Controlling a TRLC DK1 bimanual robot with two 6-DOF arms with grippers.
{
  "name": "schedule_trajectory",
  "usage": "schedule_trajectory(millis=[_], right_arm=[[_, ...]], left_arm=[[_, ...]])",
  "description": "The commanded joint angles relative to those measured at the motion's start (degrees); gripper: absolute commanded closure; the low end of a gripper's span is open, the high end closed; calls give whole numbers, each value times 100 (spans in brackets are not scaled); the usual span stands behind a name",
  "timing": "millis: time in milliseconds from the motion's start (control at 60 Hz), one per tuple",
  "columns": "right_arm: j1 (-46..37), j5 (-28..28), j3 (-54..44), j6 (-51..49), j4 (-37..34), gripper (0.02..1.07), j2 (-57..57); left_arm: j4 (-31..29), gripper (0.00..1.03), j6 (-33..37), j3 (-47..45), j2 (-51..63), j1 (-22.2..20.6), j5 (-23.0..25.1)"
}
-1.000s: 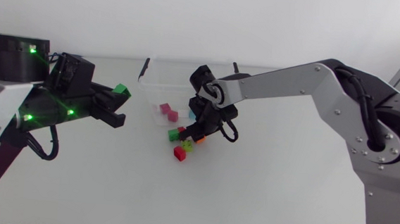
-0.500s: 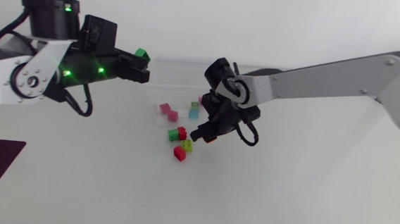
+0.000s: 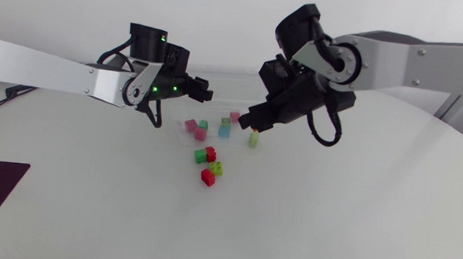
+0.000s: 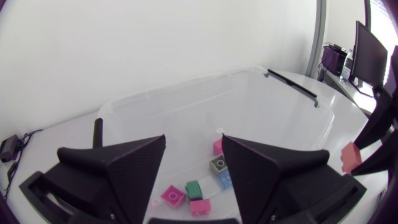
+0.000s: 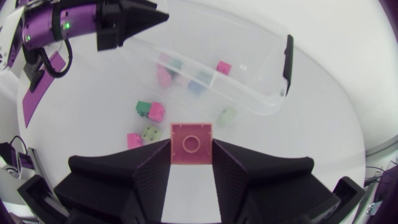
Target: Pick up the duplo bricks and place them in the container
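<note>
Roughly halfway for you: several bricks (image 4: 194, 190) sit in the container (image 4: 186, 92). A loose cluster (image 3: 207, 159) waits at its 6 o'clock. Your right gripper (image 5: 191, 157) grasps an orange brick (image 5: 191, 140); your left gripper (image 4: 193, 140) hangs released and empty.

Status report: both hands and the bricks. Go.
Left hand open, empty, over the container. Right hand shut on an orange brick. Several loose bricks on the table. Nothing in the way.

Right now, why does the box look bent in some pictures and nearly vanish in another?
Left wrist view: the fisheye lens bows the box rim. Right wrist view: same bowing. Head view: the clear box barely shows against the white table; light is even, shadows faint.
</note>
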Motion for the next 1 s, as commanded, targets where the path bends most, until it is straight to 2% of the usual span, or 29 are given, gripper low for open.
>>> schedule_trajectory(millis=[0, 33, 217, 400, 550, 683, 850, 867, 900, 983], right_arm=[[-124, 13, 378, 22, -80, 80, -175], [-194, -22, 536, -13, -80, 80, -183], [-387, -162, 1371, -57, -132, 80, 45], [-387, -180, 1899, -136, 87, 79, 652], [-414, -180, 2391, -206, 307, 79, 1399], [-431, -198, 2909, -224, 307, 79, 2031], [-431, -171, 3428, -268, 307, 61, 2550], [-440, -171, 3560, -285, 272, 54, 2655], [-440, -154, 3665, -285, 254, 48, 2743], [-449, -92, 3946, -285, 166, 18, 2963]], left_arm=[[-26, 11, 43, 83, -78, 36, -17], [-35, 6, 69, -58, -254, 54, -8], [-237, 6, 474, -937, -1379, 54, 88], [-1028, 6, 869, -1746, -2434, 54, 528], [-1397, 6, 1344, -2413, -2777, 19, 704], [-1476, 6, 1467, -2774, -2741, -131, 800], [-1432, 6, 1467, -2914, -2328, -526, 800], [-1397, 6, 1476, -2897, -2197, -596, 800], [-1371, 6, 1484, -2897, -2126, -623, 800], [-1257, 6, 1537, -2783, -1608, -755, 800]])
